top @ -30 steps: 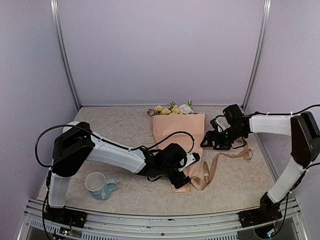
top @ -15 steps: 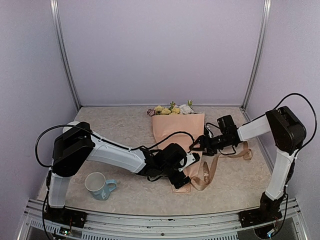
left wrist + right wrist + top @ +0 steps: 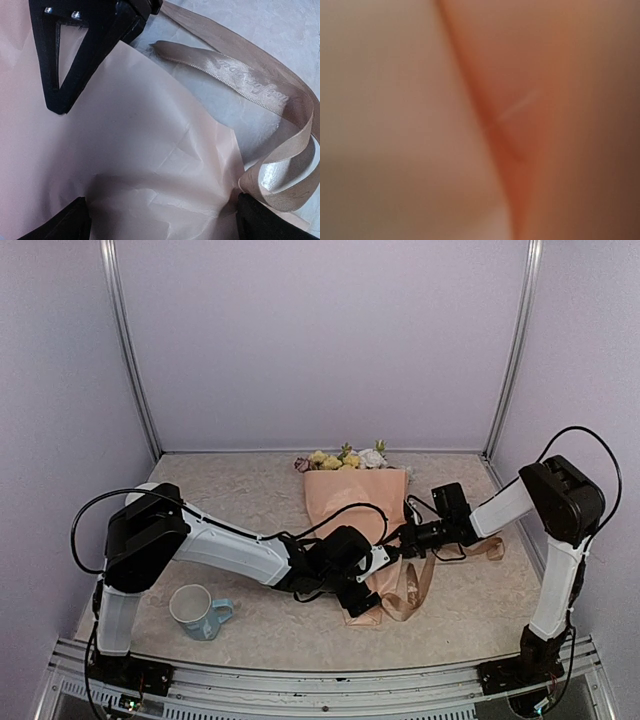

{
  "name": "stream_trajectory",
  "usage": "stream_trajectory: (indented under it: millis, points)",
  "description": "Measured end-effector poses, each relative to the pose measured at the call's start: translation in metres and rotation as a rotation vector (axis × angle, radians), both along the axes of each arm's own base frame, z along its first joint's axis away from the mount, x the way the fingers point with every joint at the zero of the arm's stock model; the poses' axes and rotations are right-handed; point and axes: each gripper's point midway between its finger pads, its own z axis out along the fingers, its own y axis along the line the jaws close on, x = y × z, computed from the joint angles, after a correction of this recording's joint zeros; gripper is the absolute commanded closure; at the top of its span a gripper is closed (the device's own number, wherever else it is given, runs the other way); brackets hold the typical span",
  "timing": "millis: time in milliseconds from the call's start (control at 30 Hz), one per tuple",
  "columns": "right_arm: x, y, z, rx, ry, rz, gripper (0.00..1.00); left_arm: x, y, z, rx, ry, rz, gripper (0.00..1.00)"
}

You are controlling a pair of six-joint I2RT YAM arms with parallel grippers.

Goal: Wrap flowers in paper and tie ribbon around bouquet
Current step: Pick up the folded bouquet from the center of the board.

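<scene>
Within the last second the right gripper [image 3: 402,540] has travelled in from right beside the paper [image 3: 350,495] to its near edge, and its jaws have gone from spread to pressed together. The right wrist view shows only blurred peach, so whether a fold is caught cannot be told. The left gripper [image 3: 362,588] has not moved: it is spread wide, straddling the narrow lower end of the paper cone. The flowers [image 3: 345,458] protrude from the cone's far end, well beyond both grippers. The ribbon [image 3: 260,95] lies in loose loops just beside the left gripper and under the right one, untied; judged, tying has not begun. The marbled beige table [image 3: 230,490] also carries a mug [image 3: 195,610], and lilac walls [image 3: 320,340] enclose it.
</scene>
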Motion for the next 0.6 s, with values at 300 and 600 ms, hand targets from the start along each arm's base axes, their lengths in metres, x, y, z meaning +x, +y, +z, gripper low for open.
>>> stream_trajectory:
  millis: [300, 600]
  points:
    - [0.001, 0.003, 0.004, 0.014, 0.006, 0.002, 1.0, -0.019, 0.035, 0.022, -0.061, -0.038, -0.037, 0.01]
    - [0.003, -0.002, 0.003, -0.044, 0.004, -0.012, 1.0, -0.051, -0.031, 0.099, -0.321, 0.066, -0.322, 0.38]
